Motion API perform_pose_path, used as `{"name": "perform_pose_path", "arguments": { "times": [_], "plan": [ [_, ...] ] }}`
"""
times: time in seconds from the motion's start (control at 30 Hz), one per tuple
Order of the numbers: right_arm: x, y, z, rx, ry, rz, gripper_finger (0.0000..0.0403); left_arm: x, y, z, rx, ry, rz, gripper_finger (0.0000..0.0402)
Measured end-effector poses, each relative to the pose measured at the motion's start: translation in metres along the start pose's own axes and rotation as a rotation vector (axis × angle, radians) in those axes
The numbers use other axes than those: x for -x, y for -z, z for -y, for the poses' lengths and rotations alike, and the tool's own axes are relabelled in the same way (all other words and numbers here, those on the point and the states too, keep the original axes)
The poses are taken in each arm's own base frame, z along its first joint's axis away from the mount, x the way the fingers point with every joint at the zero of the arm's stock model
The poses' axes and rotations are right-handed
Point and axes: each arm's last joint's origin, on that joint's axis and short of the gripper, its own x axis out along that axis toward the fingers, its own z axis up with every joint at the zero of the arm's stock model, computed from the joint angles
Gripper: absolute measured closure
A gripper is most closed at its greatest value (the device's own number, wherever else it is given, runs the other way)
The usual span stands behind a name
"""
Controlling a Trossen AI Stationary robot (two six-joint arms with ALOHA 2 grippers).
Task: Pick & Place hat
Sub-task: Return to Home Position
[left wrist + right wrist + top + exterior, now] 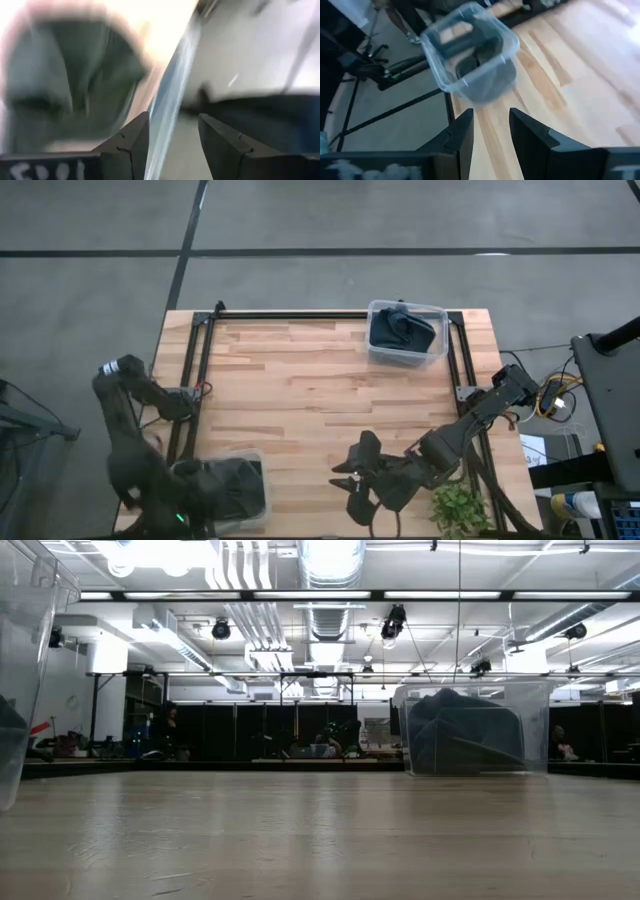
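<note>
Judging by how things lie, sorting looks done & the step in hand is the return to home: no cap is loose on the surface. The blue cap sits in the top bin at the far edge, rt of centre; the gray caps lie in the bottom bin at the near-left corner. The left hand hangs right at that bin, parted a moderate gap w/ nothing held, gray cloth & the bin's clear edge just ahead of it; it is above the rim, not inside. The right hand hovers over bare wood near the front edge, about mid-surface, also parted & empty, facing the bottom bin across the boards. Next move, IMO: each arm lifts & folds back toward its own base w/o closing on anything. Left is already clear above the bin rim so it won't drag or tip it; right should mind the plant beside its forearm.
</note>
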Motion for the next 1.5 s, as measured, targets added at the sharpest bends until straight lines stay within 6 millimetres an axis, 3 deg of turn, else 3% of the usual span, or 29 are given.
{"name": "perform_pose_path", "arguments": {
  "times": [0.13,0.3,0.53,0.7,0.87,1.13,1.4,1.5],
  "plan": [
    [0.024,-0.02,0.002,0.083,-0.04,0.046,0.0284,0.06,-0.02,-0.013,-0.047,0.134,0.292,0.0239],
    [0.062,-0.038,0.014,0.347,-0.041,0.068,0.0284,0.117,-0.039,-0.048,-0.122,0.219,0.49,0.0239],
    [0.132,-0.069,0.038,0.348,-0.106,0.167,0.0284,0.164,-0.062,-0.101,-0.268,0.13,0.721,0.0239],
    [0.172,-0.079,0.059,0.424,-0.159,0.207,0.0284,0.184,-0.07,-0.128,-0.382,0.026,0.831,0.0239],
    [0.197,-0.078,0.081,0.437,-0.158,0.21,0.0284,0.193,-0.073,-0.143,-0.49,-0.102,0.885,0.0239],
    [0.197,-0.057,0.107,0.428,-0.157,0.21,0.0284,0.194,-0.062,-0.171,-0.535,-0.163,0.9,0.0239],
    [0.184,-0.026,0.13,0.384,-0.223,0.29,0.0284,0.15,-0.046,-0.211,-0.454,-0.085,0.933,0.0239],
    [0.176,-0.012,0.139,0.367,-0.257,0.316,0.0284,0.123,-0.042,-0.223,-0.44,-0.047,0.927,0.0239]
  ]
}}
